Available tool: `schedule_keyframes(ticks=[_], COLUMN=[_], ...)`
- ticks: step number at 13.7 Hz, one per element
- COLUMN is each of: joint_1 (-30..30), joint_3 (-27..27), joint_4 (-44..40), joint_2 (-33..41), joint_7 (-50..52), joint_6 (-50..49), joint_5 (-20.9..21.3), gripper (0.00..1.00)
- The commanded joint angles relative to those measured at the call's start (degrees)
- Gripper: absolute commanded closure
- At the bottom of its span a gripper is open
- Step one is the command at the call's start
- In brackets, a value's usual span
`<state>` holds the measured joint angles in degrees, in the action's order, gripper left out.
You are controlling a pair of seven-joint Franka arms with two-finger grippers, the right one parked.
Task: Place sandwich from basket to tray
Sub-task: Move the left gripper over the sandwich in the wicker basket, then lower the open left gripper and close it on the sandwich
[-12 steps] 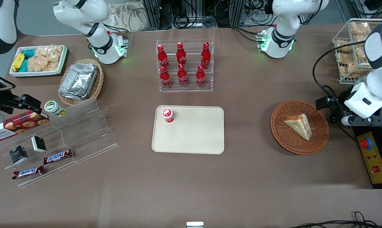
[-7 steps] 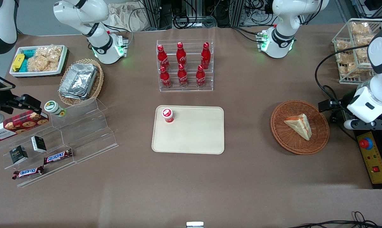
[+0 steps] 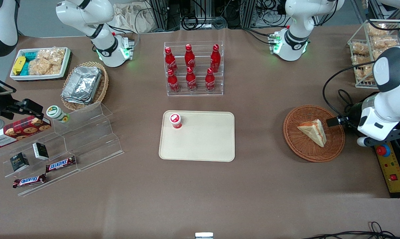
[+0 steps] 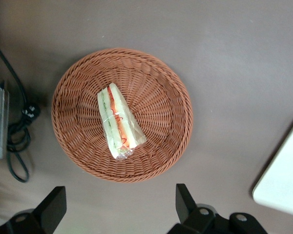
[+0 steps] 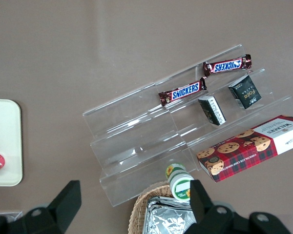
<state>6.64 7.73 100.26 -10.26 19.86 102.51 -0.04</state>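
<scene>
While the triangular white-bread sandwich [image 4: 118, 123] lies flat in the round reddish-brown wicker basket [image 4: 78, 83], the left gripper [image 4: 118, 210] hangs high beside the basket's rim, its jaws spread wide and empty. The sandwich's long axis runs roughly perpendicular to the line between the jaws. The basket is otherwise bare; the flat beige tray [image 3: 206, 142] has ample free surface beside its red-capped cup [image 3: 175, 120].
</scene>
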Motion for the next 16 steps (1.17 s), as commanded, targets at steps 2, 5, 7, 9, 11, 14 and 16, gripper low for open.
schedule_keyframes(ticks=[2,5,7,9,11,14,16], joint_1=[0.4,0.4,0.5,0.7,0.7,0.7,0.6], joint_3=[0.1,0.0,-0.1,-0.2,-0.3,-0.4,-2.1], joint_4=[6.9,9.2,12.0,16.1,18.0,18.6,19.4], joint_2=[1.1,0.5,0.3,-0.1,-1.4,-3.4,-4.1], joint_7=[7.4,13.5,16.7,20.4,26.5,31.4,32.6], joint_6=[6.8,9.8,13.8,20.9,24.2,24.5,24.7], joint_5=[0.9,2.6,2.8,2.8,2.8,4.2,4.8], gripper=[0.0,0.0,0.0,0.0,0.0,0.0,0.0])
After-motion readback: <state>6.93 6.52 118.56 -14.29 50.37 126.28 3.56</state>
